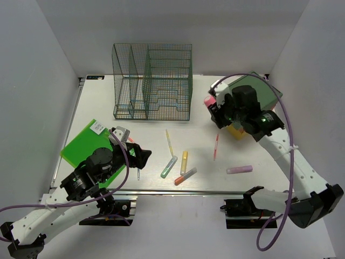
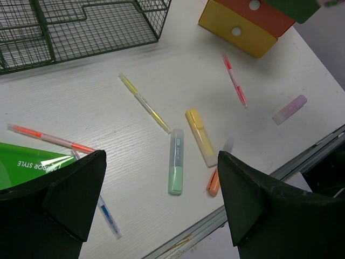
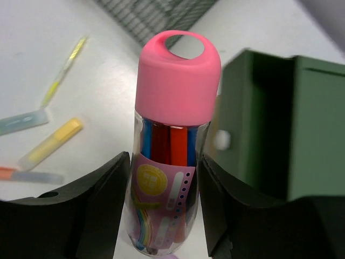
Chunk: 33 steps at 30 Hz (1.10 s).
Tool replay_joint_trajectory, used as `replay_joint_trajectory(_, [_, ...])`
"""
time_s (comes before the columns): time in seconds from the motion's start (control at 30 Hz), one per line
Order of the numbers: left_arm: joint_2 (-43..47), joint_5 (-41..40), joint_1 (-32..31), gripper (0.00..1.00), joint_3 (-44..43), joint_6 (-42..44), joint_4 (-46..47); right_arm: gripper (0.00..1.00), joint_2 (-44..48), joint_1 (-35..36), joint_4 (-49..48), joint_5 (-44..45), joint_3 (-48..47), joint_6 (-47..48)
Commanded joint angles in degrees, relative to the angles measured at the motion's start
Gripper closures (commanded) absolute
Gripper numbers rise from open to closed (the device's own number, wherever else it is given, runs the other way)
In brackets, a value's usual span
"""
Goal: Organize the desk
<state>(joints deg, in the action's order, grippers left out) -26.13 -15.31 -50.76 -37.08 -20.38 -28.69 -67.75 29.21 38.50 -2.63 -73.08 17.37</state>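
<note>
On the white desk [image 1: 102, 105] lie loose pens and highlighters. My right gripper [image 3: 167, 168] is shut on a clear tube with a pink cap [image 3: 173, 91] and coloured pens inside. One finger presses each side of the tube. It is held just left of the green-topped drawer box [image 1: 262, 93]. My left gripper [image 2: 161, 162] hangs open over the near left of the desk with nothing between its fingers. A green highlighter [image 2: 176, 170] lies below it, and a green notebook [image 1: 81, 145] is beside it.
A green wire rack [image 1: 152, 81] stands at the back. Scattered in the middle are a yellow highlighter [image 2: 200, 136], an orange one [image 2: 214, 183], a purple one [image 2: 289, 109], a red pen [image 2: 235, 80], a yellow pen [image 2: 144, 102], an orange pen [image 2: 51, 138] and a blue pen [image 2: 108, 216].
</note>
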Motion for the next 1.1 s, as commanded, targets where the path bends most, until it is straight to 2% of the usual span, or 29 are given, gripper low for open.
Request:
replay_joint_trajectory(0.0, [0.03, 1.07, -0.21, 0.06, 0.43, 0.78, 0.56, 1.00, 2.18, -1.87, -4.14, 7.98, -4.52, 3.81])
replay_joint_trajectory(0.3, [0.11, 1.34, -0.21, 0.06, 0.52, 0.87, 0.65, 1.00, 2.18, -5.22, -11.34, 15.98, -4.88, 8.29])
replay_joint_trajectory(0.8, [0.47, 2.04, -0.21, 0.06, 0.52, 0.96, 0.65, 1.00, -4.58, -10.58, -11.88, 13.98, -1.80, 10.32])
replay_joint_trajectory(1.07, [0.47, 2.39, -0.21, 0.06, 0.52, 1.13, 1.00, 1.00, -4.94, -12.07, -10.20, 11.87, -1.10, 10.50])
